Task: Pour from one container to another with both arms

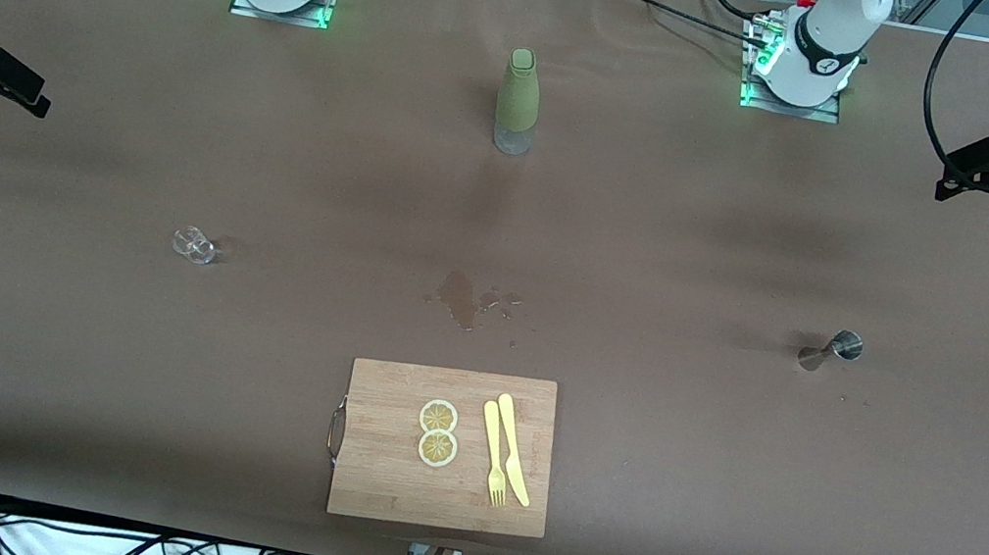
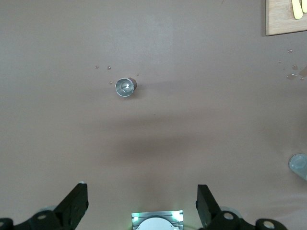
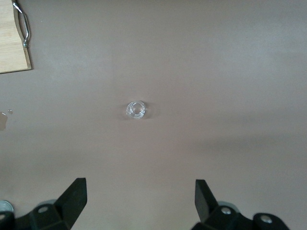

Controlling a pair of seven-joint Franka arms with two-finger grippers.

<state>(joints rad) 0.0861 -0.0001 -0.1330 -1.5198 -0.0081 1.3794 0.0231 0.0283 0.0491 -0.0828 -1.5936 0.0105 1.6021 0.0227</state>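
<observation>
Front view: task unstarted, both pincers wide and empty, left gripper (image 2: 142, 203) high over jigger (image 1: 830, 351) at 3 o'clock, right gripper (image 3: 141, 199) over small glass (image 1: 194, 245) at 9 o'clock, both untouched; pouring remains.

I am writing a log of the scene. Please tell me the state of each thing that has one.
Left gripper: open, holds nothing.
Right gripper: open, holds nothing.
Metal jigger: upright, untouched.
Small glass: upright, looks empty.
Bottle: upright, green sleeve.
Table: wet spill at.
</observation>
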